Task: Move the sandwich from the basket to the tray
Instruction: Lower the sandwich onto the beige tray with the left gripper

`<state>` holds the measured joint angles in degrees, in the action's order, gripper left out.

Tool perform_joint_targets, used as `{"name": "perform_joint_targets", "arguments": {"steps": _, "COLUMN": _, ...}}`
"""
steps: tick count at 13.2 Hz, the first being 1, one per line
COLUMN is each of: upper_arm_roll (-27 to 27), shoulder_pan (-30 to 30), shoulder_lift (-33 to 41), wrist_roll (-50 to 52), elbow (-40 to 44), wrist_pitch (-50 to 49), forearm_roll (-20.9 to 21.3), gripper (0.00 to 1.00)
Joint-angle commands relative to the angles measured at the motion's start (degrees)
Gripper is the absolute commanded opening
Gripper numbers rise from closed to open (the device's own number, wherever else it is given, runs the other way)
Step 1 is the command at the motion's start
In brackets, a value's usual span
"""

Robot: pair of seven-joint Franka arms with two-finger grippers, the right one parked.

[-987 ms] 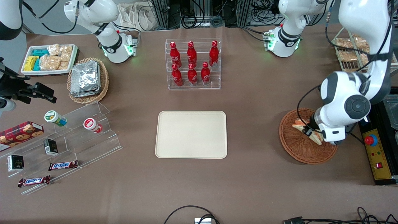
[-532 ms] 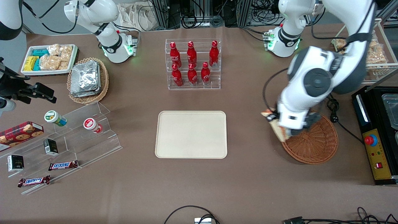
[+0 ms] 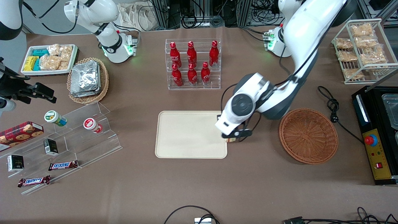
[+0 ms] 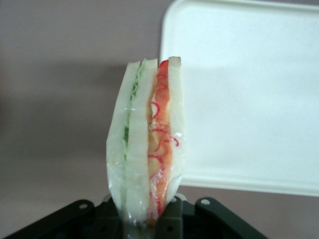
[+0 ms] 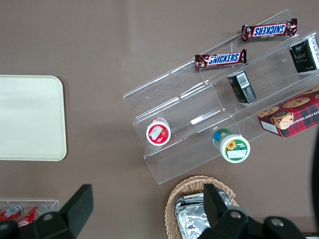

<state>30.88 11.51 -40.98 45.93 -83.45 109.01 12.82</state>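
Observation:
My left gripper (image 3: 232, 137) hangs above the edge of the cream tray (image 3: 186, 133) that lies toward the working arm's end of the table. It is shut on the sandwich (image 4: 148, 149), a clear-wrapped wedge of pale bread with green and red-orange filling, held upright between the jaws of the gripper (image 4: 145, 219). In the front view only a sliver of the sandwich (image 3: 230, 141) shows under the wrist. The tray (image 4: 244, 94) lies beside and below the sandwich. The reddish-brown wicker basket (image 3: 308, 135) stands with nothing in it, farther toward the working arm's end.
A clear rack of red bottles (image 3: 192, 63) stands farther from the camera than the tray. A tan basket of foil packets (image 3: 88, 79) and an acrylic step shelf with snacks (image 3: 62, 146) lie toward the parked arm's end. A black cable (image 3: 332, 105) and a control box (image 3: 376, 155) lie near the basket.
My gripper lifted the sandwich out of the wicker basket and carried it sideways to the tray's edge. The basket now holds nothing.

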Motion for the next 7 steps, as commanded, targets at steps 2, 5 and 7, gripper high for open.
{"name": "perform_joint_targets", "arguments": {"steps": 2, "upper_arm_roll": -0.1, "shoulder_pan": 1.6, "shoulder_lift": -7.0, "wrist_roll": 2.1, "elbow": 5.0, "wrist_pitch": 9.2, "forearm_roll": 1.9, "gripper": 0.07}}
{"name": "perform_joint_targets", "arguments": {"steps": 5, "upper_arm_roll": -0.1, "shoulder_pan": 1.9, "shoulder_lift": -8.7, "wrist_roll": 2.9, "elbow": 5.1, "wrist_pitch": 12.5, "forearm_roll": 1.9, "gripper": 0.08}}
{"name": "perform_joint_targets", "arguments": {"steps": 7, "upper_arm_roll": -0.2, "shoulder_pan": 2.0, "shoulder_lift": -9.1, "wrist_roll": 3.0, "elbow": 5.0, "wrist_pitch": 12.4, "forearm_roll": 1.8, "gripper": 0.99}}
